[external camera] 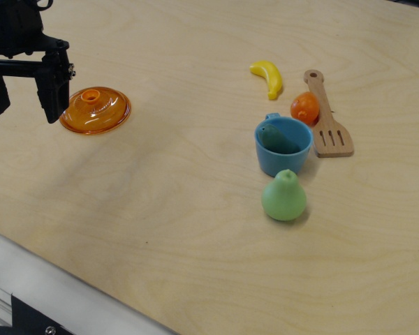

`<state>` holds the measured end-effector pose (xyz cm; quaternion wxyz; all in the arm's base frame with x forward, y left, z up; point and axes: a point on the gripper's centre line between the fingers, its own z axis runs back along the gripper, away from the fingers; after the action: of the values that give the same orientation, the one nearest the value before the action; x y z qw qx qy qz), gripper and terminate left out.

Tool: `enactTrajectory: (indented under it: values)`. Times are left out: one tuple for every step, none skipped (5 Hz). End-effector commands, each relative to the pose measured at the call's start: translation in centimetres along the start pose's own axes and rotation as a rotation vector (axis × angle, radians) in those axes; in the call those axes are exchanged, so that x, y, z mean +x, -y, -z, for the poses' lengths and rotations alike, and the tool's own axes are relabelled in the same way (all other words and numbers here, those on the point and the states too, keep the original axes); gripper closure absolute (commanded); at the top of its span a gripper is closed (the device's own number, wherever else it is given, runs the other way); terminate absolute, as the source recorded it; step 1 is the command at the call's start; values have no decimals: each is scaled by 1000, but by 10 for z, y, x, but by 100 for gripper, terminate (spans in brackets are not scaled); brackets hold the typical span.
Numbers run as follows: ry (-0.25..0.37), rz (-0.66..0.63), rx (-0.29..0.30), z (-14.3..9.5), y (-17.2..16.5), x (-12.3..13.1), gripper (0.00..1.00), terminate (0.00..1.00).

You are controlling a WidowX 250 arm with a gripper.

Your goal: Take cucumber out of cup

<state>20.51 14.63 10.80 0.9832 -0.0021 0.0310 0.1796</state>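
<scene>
- Currently my gripper [24, 94] hangs with fingers spread and empty, well left of the cup [283, 146], beside the lid [96, 110].
- Cucumber [276, 138] lies inside the cup, leaning on its far-left wall.
- Best approach, I judge: descend from above, clear of the pear [284, 197] just in front of the cup.
- Table [181, 209]: pale plywood; metal edge well in front of the cup; no room visible.

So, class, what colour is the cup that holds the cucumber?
Light blue. The cup shows best in the observation.image view, the only one.
</scene>
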Motion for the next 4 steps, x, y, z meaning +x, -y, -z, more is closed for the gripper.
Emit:
enactTrajectory:
  values:
    - [0,0,0,0,0,0,0,0]
    - [42,225,46,-8,18,24,0,0]
    - [69,474,69,-16,49,46,0,0]
    - [96,667,93,-21,94,56,0,0]
